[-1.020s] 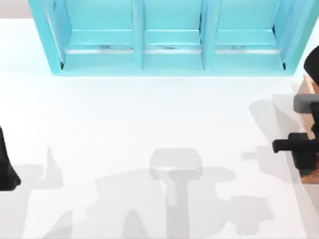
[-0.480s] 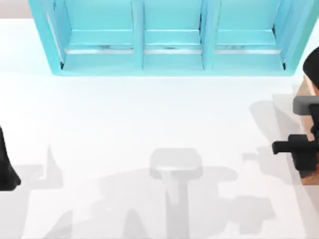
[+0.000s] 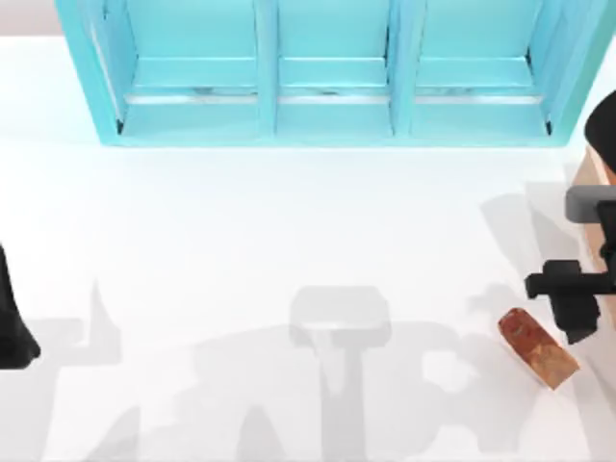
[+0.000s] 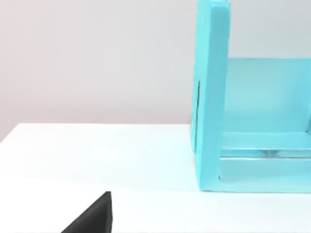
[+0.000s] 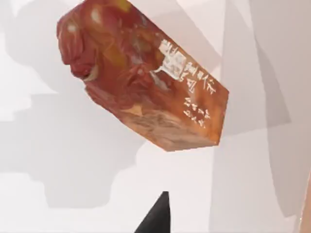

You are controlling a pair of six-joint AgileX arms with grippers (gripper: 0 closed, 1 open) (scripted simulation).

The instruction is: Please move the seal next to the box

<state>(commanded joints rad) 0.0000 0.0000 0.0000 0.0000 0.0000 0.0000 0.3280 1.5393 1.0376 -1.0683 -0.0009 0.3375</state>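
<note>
**One seal now lies bare on the table at the right**

One second ago the spot near the table's right edge was empty; now the seal [image 3: 537, 347] lies there in plain sight on the white table [image 3: 289, 241], on its side and at a slant, its reddish rounded end toward the middle of the table and its paler tan end toward the right edge. The right gripper [image 3: 576, 294] has drawn back a little and sits just beside the seal, apart from it; the seal is released, though whether the fingers are spread cannot be told. In the right wrist view the seal [image 5: 141, 77] shows pale marks on one face. A strip of the box [image 3: 595, 173] shows at the right edge, beyond the arm, near the seal. The left arm [image 3: 12, 318] stays parked at the left edge. The turquoise shelf [image 3: 327, 72] stands along the far side, unchanged.
</note>
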